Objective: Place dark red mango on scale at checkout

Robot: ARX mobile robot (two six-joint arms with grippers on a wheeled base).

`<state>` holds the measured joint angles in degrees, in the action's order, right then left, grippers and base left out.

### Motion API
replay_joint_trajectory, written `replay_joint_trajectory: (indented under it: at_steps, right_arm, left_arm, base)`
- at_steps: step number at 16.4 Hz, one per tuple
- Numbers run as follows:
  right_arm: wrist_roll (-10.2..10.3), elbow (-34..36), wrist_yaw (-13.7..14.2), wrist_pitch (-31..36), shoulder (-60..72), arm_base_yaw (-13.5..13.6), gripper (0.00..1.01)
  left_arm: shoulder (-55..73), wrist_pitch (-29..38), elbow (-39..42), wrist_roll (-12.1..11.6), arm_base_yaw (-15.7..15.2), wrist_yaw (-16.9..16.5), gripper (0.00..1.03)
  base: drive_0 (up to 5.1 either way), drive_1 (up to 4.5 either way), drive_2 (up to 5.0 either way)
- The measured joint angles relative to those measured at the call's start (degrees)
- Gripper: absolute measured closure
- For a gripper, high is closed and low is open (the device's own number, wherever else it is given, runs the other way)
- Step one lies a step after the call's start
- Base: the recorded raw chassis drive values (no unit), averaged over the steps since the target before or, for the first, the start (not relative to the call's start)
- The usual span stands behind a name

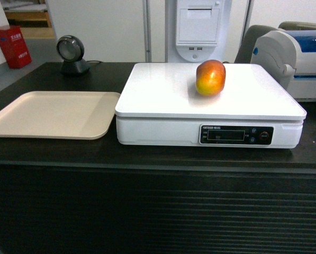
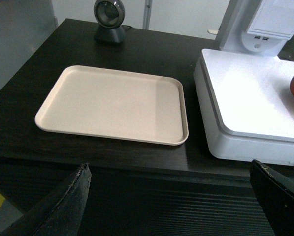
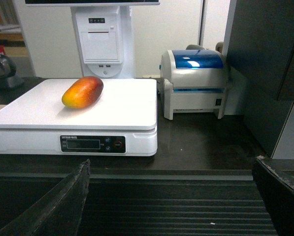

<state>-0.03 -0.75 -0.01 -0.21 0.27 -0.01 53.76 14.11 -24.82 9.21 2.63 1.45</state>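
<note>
Lying on its side on the flat white top of the scale (image 1: 163,92), the dark red mango (image 1: 210,77) is resting near the middle, its red skin shading to orange-yellow on the lower side. Nothing is touching it. The scale is sitting on the black top of the checkout (image 1: 147,156), its black display strip and buttons facing the ribbed front edge. Just beside the scale on its left, a beige tray (image 1: 52,114) is lying flat on the counter with nothing on it. Behind the tray, a small round scanner on a stand (image 1: 71,54) is standing near the back edge. To the right of the scale, a grey-white printer with a blue stripe (image 3: 196,81) is sitting close by but apart from it, and a white terminal stand (image 3: 102,44) is rising behind the scale.

The left gripper (image 2: 171,201) is hanging in front of the counter edge below the tray, its 2 dark fingers spread wide and holding nothing. The right gripper (image 3: 171,201) is hanging likewise in front of the ribbed panel, well short of the scale, jaws parted wide and empty.
</note>
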Motion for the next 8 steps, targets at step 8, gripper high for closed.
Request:
replay_joint_trajectory:
  at_steps: [8]
  right_arm:
    - [0.0,0.0,0.0,0.0,0.0,0.0,0.03]
  left_arm:
    - [-10.4,-6.4,5.0,1.4,1.7,5.5,0.05]
  base:
    - [0.0,0.00,0.0]
